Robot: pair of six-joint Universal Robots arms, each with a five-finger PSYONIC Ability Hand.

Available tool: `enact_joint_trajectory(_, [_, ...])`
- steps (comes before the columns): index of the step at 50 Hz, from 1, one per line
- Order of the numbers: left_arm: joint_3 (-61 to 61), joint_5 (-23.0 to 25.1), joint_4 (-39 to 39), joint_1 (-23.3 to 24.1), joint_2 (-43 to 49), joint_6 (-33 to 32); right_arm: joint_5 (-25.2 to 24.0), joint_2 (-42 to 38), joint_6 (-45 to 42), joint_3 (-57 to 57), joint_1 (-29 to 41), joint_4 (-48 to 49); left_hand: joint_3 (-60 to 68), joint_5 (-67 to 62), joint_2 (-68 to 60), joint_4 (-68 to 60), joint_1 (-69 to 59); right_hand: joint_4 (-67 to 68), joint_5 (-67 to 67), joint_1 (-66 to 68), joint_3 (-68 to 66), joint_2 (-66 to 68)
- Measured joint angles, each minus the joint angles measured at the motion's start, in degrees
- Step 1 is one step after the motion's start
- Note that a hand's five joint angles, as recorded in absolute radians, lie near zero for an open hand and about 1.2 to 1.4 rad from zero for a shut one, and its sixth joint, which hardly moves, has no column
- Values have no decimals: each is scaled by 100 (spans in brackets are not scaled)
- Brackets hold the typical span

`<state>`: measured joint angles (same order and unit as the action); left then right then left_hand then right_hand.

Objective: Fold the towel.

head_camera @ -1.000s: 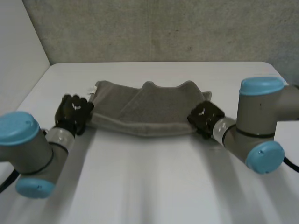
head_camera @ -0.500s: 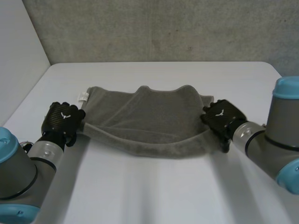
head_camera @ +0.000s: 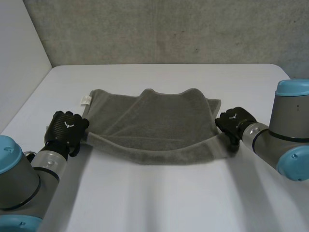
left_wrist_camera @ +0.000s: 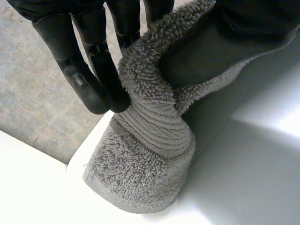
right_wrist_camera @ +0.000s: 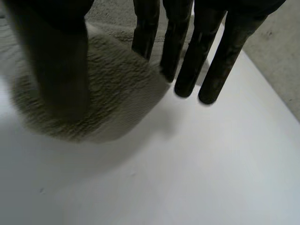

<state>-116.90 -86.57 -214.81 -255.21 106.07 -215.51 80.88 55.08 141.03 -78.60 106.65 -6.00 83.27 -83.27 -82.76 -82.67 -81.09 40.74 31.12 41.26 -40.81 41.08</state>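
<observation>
Grey towel [head_camera: 154,123] sags between left hand [head_camera: 65,127] and right hand [head_camera: 233,120], both pinching it.

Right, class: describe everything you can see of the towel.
The towel is grey-brown terry cloth with a small white tag at its far left corner. Its far part lies rumpled on the white table; its near edge is lifted and sags between the hands. The left hand pinches the near left corner, the right hand the near right one.
</observation>
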Motion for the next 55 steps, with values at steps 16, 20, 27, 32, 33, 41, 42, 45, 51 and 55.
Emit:
enact_joint_trajectory(16, [38, 24, 444, -81, -423, 5, -320, 812, 508, -604, -481, -168, -5103, 5191, 5034, 4999, 4832, 3534, 3252, 2711, -3514, 3480])
enact_joint_trajectory(20, [87, 136, 793, -314, -681, 31, -509, 1055, 577, -995, -761, 37, -5253, 5351, 5179, 5112, 4979, 3534, 3252, 2712, -3516, 3480])
enact_joint_trajectory(27, [125, 554, 1070, -757, -811, 50, -593, 1266, 606, -1615, -1129, 858, -5253, 5352, 5179, 5112, 4980, 3535, 3252, 2712, -3516, 3480])
enact_joint_trajectory(32, [152, 756, 1075, -895, -597, 47, -605, 1292, 632, -1834, -1194, 1276, -5253, 5352, 5179, 5112, 4980, 3535, 3252, 2711, -3516, 3480])
enact_joint_trajectory(33, [157, 769, 1073, -903, -563, 47, -607, 1292, 635, -1850, -1196, 1310, -5253, 5353, 5179, 5112, 4980, 3535, 3252, 2712, -3516, 3480])
enact_joint_trajectory(41, [226, 813, 1135, -897, -219, 14, -618, 1265, 664, -2029, -1195, 1527, -5253, 5342, 5179, 5112, 4980, 3535, 3252, 2712, -3516, 3480])
enact_joint_trajectory(42, [223, 814, 1155, -889, -211, 12, -617, 1264, 664, -2041, -1194, 1535, -5253, 5343, 5179, 5112, 4980, 3535, 3252, 2712, -3516, 3480])
enact_joint_trajectory(45, [203, 820, 1306, -851, -201, 0, -615, 1257, 663, -2095, -1190, 1574, -5253, 5341, 5178, 5112, 4980, 3535, 3252, 2712, -3517, 3480])
enact_joint_trajectory(51, [191, 954, 1769, -805, -254, -12, -610, 1246, 648, -2150, -1184, 1612, -5253, 5335, 5178, 5112, 4980, 3535, 3252, 2712, -3518, 3480])
enact_joint_trajectory(55, [209, 1071, 2009, -806, -262, -19, -609, 1234, 639, -2156, -1177, 1616, -5250, 5316, 5178, 5112, 4980, 3535, 3252, 2712, -3542, 3480])
